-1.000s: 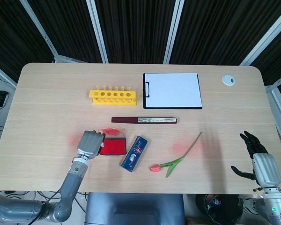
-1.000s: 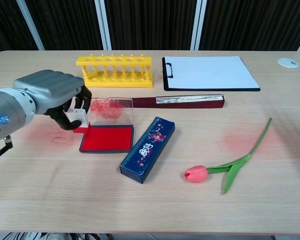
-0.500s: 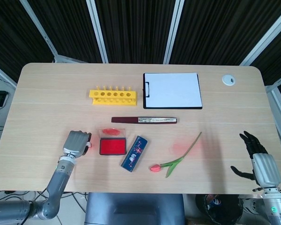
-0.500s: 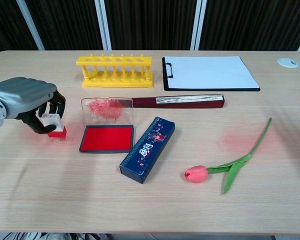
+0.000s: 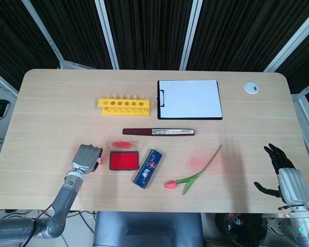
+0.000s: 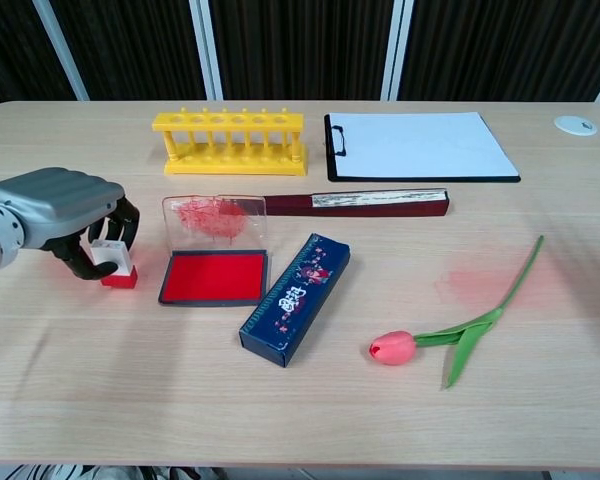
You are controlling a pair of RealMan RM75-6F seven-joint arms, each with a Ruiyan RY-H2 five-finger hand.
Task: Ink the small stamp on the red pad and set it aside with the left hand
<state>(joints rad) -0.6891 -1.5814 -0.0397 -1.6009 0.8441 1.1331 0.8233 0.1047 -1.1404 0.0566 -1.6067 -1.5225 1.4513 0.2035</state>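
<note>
The small stamp (image 6: 116,266), white on top with a red base, stands on the table just left of the red ink pad (image 6: 213,277). My left hand (image 6: 62,205) curls over it, fingers (image 6: 123,222) still wrapped around its white top. The pad's clear lid (image 6: 214,218) stands open at the back, smeared red. In the head view the left hand (image 5: 86,157) covers most of the stamp, beside the pad (image 5: 123,161). My right hand (image 5: 285,177) hangs off the table's right front corner, fingers spread and holding nothing.
A blue box (image 6: 295,297) lies right of the pad, with a tulip (image 6: 450,335) further right. Behind are a dark red bar (image 6: 370,203), a yellow tube rack (image 6: 230,140), a clipboard (image 6: 420,145) and a white disc (image 6: 577,124).
My left hand carried the stamp from the pad's left edge out to the left, then lowered it until its red base met the table. The right hand stayed still.
</note>
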